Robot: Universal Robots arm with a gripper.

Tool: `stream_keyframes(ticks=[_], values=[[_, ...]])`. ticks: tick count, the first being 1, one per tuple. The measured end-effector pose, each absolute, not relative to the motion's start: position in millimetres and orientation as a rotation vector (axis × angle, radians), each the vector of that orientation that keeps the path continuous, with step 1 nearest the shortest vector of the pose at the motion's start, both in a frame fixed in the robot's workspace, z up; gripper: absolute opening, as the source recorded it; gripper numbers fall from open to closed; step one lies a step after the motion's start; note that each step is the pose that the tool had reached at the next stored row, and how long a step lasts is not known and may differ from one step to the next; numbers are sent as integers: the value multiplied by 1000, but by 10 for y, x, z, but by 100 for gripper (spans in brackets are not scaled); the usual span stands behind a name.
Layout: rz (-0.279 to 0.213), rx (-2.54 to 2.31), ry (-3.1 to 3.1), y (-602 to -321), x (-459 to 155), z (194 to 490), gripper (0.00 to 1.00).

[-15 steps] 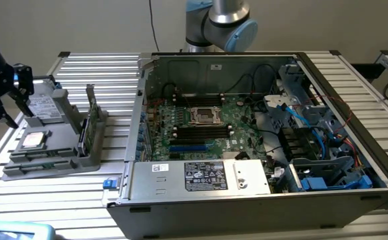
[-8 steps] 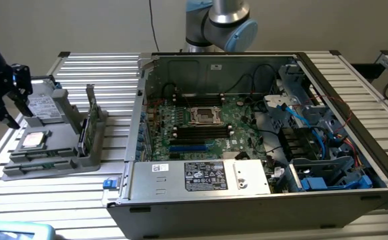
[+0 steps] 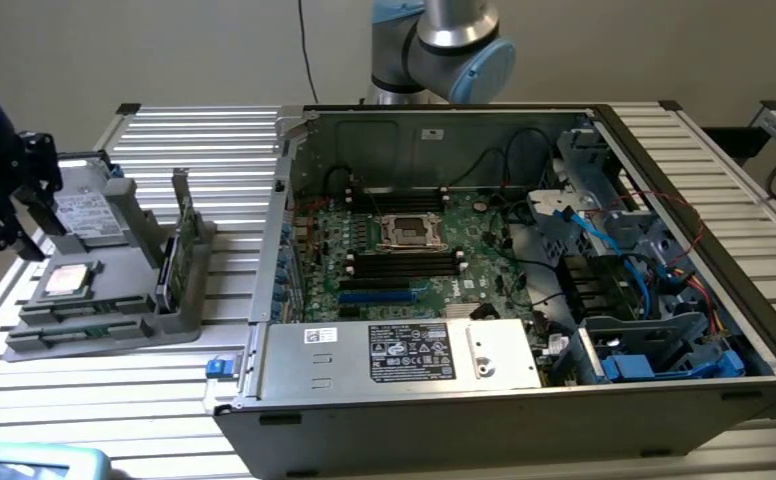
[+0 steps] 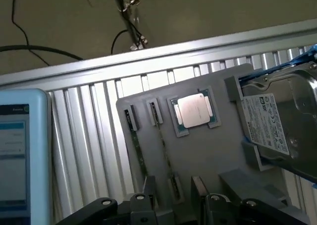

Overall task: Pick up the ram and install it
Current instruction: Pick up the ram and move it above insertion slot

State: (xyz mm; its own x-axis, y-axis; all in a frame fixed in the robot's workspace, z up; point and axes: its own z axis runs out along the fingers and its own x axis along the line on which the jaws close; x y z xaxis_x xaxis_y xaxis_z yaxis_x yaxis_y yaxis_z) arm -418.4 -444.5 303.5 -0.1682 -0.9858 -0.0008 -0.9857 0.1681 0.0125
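While tool hangs over grey tray on tabletop: fingers apart, gripping nothing. Ram on edge in tray slot, in line with gap between fingers, CPU just beside. Open PC case at exterior view's right.

The counter has a top of pale ribbed metal slats running side to side. An open computer case stands on it toward the exterior view's right, covering much of the surface. A grey moulded holder lies flat on the slats just beside the case, at the exterior view's left.
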Motion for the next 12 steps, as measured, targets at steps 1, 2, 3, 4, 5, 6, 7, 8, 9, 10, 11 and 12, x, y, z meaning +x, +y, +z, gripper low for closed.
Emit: stream_keyframes(ticks=[1,2,3,4,5,6,7,8,9,10,11,12], values=[[-16,2043,-2377,-4445,-4184,3027,42],[-16,2064,-2358,-4445,-4184,3018,42],[-15,2085,-2340,-4445,-4184,3009,42],[-15,2106,-2320,-4445,-4184,2999,42],[-15,2127,-2301,-4445,-4184,2990,42],[-15,2149,-2280,-4445,-4184,2980,42],[-15,2170,-2260,-4445,-4184,2970,42],[-15,2190,-2241,-4445,-4184,2959,42],[-15,2210,-2221,-4445,-4184,2948,42],[-15,2229,-2202,-4445,-4184,2938,42],[-14,2243,-2188,-4446,-4184,2929,42],[-14,2251,-2179,-4450,-4185,2921,42]])
